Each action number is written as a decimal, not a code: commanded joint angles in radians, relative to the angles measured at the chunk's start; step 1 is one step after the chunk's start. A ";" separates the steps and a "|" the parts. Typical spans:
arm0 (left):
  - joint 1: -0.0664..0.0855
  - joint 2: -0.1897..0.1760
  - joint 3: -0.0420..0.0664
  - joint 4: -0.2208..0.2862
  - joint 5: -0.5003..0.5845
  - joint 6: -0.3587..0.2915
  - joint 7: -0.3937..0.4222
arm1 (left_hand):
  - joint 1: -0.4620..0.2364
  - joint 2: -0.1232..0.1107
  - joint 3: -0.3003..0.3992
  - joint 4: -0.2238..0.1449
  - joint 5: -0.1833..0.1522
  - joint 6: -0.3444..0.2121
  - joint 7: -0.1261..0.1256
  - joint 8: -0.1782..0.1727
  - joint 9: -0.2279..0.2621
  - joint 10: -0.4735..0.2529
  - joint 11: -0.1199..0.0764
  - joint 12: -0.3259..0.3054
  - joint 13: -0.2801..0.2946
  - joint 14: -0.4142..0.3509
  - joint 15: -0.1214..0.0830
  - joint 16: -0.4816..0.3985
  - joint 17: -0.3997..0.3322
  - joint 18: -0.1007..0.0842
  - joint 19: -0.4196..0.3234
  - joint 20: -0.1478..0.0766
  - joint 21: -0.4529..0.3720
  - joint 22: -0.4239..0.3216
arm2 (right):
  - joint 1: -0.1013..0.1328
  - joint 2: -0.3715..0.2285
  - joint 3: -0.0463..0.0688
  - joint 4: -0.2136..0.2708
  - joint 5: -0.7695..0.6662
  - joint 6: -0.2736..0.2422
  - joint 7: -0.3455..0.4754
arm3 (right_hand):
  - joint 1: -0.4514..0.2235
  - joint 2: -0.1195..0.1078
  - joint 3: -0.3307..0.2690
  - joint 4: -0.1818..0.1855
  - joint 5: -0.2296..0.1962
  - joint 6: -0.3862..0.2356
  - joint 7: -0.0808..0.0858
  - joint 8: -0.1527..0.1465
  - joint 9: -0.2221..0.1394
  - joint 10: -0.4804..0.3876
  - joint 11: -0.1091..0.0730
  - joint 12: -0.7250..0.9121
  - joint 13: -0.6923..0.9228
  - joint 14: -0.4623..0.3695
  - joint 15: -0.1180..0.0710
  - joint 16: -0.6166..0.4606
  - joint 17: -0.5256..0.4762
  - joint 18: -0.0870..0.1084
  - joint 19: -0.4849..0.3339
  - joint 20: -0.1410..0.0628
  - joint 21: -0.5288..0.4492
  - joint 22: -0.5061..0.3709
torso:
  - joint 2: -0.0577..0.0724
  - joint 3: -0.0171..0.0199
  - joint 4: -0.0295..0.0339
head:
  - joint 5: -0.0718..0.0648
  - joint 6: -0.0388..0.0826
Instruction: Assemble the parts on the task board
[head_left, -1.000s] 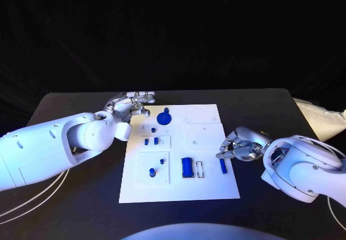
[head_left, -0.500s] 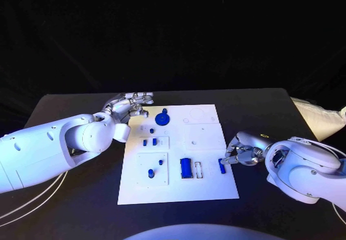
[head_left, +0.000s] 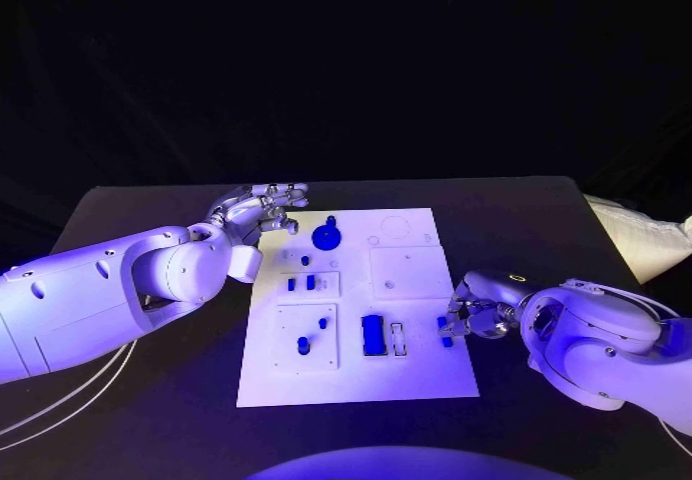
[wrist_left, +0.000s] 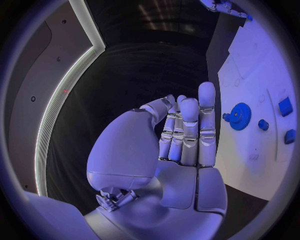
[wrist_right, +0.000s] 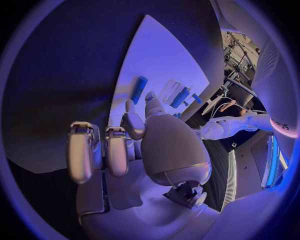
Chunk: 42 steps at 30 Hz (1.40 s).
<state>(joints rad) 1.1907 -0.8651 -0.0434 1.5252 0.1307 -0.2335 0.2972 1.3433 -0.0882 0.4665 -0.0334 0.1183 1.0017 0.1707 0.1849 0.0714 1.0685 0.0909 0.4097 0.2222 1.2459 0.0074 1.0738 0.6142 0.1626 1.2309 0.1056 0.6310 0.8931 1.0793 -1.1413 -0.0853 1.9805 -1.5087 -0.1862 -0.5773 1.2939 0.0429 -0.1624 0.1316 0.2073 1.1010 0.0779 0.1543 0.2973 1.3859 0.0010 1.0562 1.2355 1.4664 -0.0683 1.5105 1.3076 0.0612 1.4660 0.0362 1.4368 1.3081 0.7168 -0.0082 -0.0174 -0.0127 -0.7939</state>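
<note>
Right hand (head_left: 476, 312) at near right edge of task board (head_left: 418, 375), fingers curled, empty, fingertips beside small blue bar (head_left: 446, 331). Blue gear (head_left: 327, 237) on far board. Left hand (head_left: 263, 209) beyond, fingers apart, empty.
</note>
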 joint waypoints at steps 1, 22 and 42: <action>0.000 0.001 0.001 0.002 -0.003 0.019 0.005 | 0.003 0.004 0.001 -0.008 0.002 -0.005 0.000 0.003 -0.001 -0.006 -0.002 0.006 0.001 -0.005 -0.001 0.003 -0.001 0.015 -0.009 0.001 -0.005 -0.001 | -0.007 0.012 0.000 -0.005 -0.050 0.035 -0.010 | 0.020 -0.007 0.009 -0.007 0.005 0.008 0.001 -0.004 0.002 -0.001 -0.002 -0.007 0.000 0.081 -0.001 0.000 0.146 -0.009 0.013 0.000 -0.006 0.024 | 0.001 -0.0001 -0.0002 | 0.000 0.000; 0.000 -0.002 0.001 0.003 -0.003 0.021 0.004 | 0.003 0.004 0.001 -0.008 0.002 -0.005 0.000 0.003 -0.001 -0.006 -0.002 0.006 0.001 -0.005 -0.001 0.003 -0.001 0.015 -0.009 0.001 -0.005 -0.001 | -0.051 0.096 0.000 -0.049 -0.218 0.108 -0.024 | 0.133 0.014 0.093 -0.082 -0.081 0.021 -0.004 -0.020 0.011 -0.002 -0.008 -0.028 -0.005 0.083 -0.007 0.004 0.157 -0.012 0.018 -0.006 0.001 0.038 | 0.001 0.0002 0.0000 | 0.005 -0.001; 0.000 -0.001 0.001 0.003 -0.005 0.021 0.004 | 0.003 0.004 0.001 -0.008 0.002 -0.005 0.000 0.003 -0.001 -0.006 -0.002 0.006 0.001 -0.005 -0.001 0.003 -0.001 0.015 -0.009 0.001 -0.005 -0.001 | -0.061 0.128 -0.001 -0.067 -0.295 0.203 -0.063 | 0.109 -0.003 0.186 -0.096 0.051 0.022 0.001 -0.042 0.007 -0.012 -0.007 -0.057 -0.017 0.082 -0.003 0.002 0.157 -0.012 0.017 -0.004 0.000 0.040 | -0.001 -0.0004 0.0000 | 0.001 -0.003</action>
<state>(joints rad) 1.1905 -0.8672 -0.0434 1.5265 0.1303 -0.2312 0.2961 1.3433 -0.0882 0.4665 -0.0334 0.1182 1.0018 0.1707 0.1849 0.0714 1.0685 0.0909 0.4097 0.2219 1.2459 0.0074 1.0738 0.6143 0.1627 1.2308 0.1056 0.6310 0.8933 1.0389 -1.0139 -0.0670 1.9401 -1.7943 -0.0825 -0.5938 1.4261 0.0419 0.0123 0.0344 0.2321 1.1224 0.0784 0.1107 0.3112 1.3789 -0.0012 0.9999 1.2152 1.4680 -0.0659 1.5104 1.3081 0.0612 1.4660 0.0362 1.4368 1.3076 0.7166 -0.0082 -0.0176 -0.0105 -0.7976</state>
